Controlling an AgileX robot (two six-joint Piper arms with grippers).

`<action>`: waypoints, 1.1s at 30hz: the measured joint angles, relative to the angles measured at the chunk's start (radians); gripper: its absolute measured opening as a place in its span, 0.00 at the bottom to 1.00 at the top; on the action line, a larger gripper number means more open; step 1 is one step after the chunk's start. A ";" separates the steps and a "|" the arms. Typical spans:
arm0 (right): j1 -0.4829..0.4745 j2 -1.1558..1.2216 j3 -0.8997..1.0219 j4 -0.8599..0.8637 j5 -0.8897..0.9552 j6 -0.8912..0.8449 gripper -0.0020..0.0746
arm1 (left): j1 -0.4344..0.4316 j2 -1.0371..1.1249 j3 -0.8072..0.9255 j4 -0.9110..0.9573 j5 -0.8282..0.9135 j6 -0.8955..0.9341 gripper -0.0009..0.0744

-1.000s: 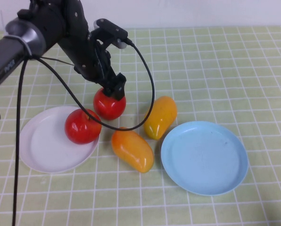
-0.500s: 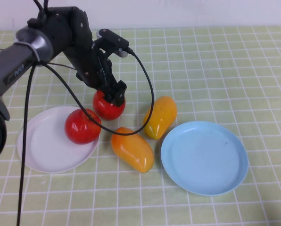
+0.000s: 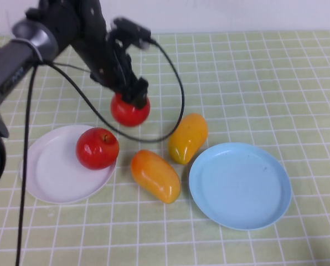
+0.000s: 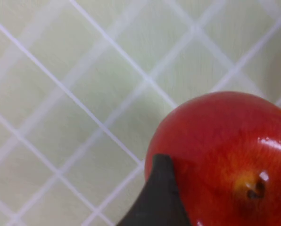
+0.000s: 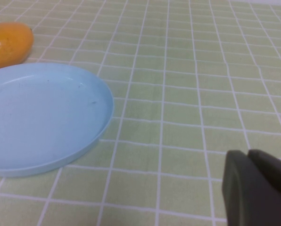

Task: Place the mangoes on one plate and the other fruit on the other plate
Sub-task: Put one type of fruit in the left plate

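My left gripper (image 3: 135,95) is shut on a red apple (image 3: 130,111), held just above the cloth behind the white plate (image 3: 51,180). In the left wrist view one dark finger (image 4: 159,200) presses the apple (image 4: 220,141) beside its stem dimple. A second red apple (image 3: 97,148) rests on the white plate's right side. The orange-red mango (image 3: 155,175) and the yellower mango (image 3: 188,137) lie on the cloth between the plates. The light blue plate (image 3: 240,185) is bare. My right gripper (image 5: 259,188) is shut, low over the cloth near the blue plate (image 5: 37,117).
A black cable (image 3: 173,88) loops from the left arm down over the cloth near the mangoes. A green checked cloth (image 3: 264,83) covers the table. One mango end (image 5: 8,44) shows beyond the blue plate in the right wrist view.
The left gripper's jaws closed on the rear apple, and arm and apple have moved up and slightly away from the white plate. Nothing else moved.
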 joint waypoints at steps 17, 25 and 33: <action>0.000 0.000 0.000 0.000 0.000 0.000 0.01 | 0.006 -0.442 0.144 0.357 0.109 -0.408 0.72; 0.000 0.000 0.000 0.000 0.000 0.000 0.01 | 0.039 -0.604 0.533 0.302 0.111 -0.524 0.72; 0.000 0.000 0.000 0.000 0.000 0.000 0.01 | 0.123 -0.579 0.666 0.238 0.005 -0.564 0.72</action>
